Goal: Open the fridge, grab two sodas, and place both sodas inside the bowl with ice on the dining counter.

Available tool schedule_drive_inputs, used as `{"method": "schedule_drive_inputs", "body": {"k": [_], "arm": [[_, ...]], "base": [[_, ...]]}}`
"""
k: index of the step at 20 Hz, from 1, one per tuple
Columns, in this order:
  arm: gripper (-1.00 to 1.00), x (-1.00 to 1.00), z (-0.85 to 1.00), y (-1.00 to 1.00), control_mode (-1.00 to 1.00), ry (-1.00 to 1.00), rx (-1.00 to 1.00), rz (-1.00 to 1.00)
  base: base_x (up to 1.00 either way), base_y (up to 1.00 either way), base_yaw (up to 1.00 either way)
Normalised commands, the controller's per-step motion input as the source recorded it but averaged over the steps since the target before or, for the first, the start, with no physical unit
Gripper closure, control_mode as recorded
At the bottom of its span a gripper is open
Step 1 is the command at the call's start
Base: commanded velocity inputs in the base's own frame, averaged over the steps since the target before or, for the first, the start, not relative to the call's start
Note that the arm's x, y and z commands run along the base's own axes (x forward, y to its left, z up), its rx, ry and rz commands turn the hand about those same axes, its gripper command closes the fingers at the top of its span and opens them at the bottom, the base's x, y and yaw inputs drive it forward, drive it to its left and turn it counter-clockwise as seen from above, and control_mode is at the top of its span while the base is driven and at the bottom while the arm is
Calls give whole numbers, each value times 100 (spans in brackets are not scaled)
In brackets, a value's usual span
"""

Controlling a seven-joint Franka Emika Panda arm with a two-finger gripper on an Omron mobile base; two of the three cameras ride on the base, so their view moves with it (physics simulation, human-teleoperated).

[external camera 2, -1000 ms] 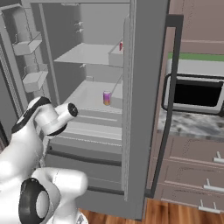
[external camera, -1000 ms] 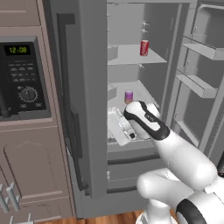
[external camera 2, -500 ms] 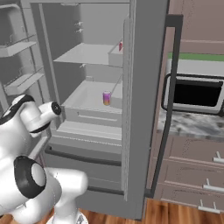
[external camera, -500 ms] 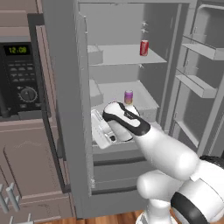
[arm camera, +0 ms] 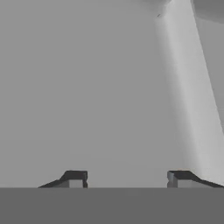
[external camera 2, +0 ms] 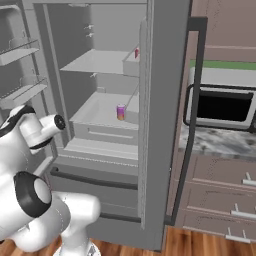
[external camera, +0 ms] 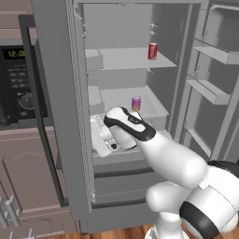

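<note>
The grey fridge [external camera: 60, 93] stands with both doors swung open. A red soda [external camera: 152, 51] stands on the upper shelf and a purple soda [external camera: 136, 103] on the shelf below. In the right base view the purple soda [external camera 2: 121, 112] is in plain sight, while the red soda [external camera 2: 136, 53] peeks from behind a door bin. My gripper [external camera: 96, 140] is low at the left of the fridge interior, close to the open door's inner edge and left of the purple soda. In the hand view my gripper [arm camera: 127, 179] is open with nothing between its fingertips, facing a plain grey surface. The bowl and dining counter are out of view.
A black microwave [external camera: 14, 79] sits beside the fridge above brown cabinet drawers [external camera 2: 220, 185]. The open door with a dark bar handle [external camera 2: 192, 100] juts toward me. Door bins [external camera: 210, 70] line the other open door. Lower fridge drawers [external camera: 121, 182] are shut.
My hand has swung left from in front of the purple soda toward the door's inner edge. The door has opened wider, and the fingers have drawn closer together.
</note>
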Motion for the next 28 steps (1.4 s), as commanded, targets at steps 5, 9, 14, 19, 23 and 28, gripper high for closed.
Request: {"method": "schedule_drive_inputs", "body": {"k": [5,9,14,19,23,28], "arm": [[-100,-15,0,-37,-100,-5,-2,0],[-100,-12,1,-58,-100,-8,-3,0],[-100,-19,4,-49,-100,-11,-17,-3],[-100,-41,0,-34,-100,-14,-32,-10],[-100,-41,0,-38,-100,-9,-38,-10],[-100,-37,6,-56,-100,-5,-33,-8]], "base": [[0,0,0],[0,0,0],[0,0,0],[0,0,0],[0,0,0],[0,0,0]]}}
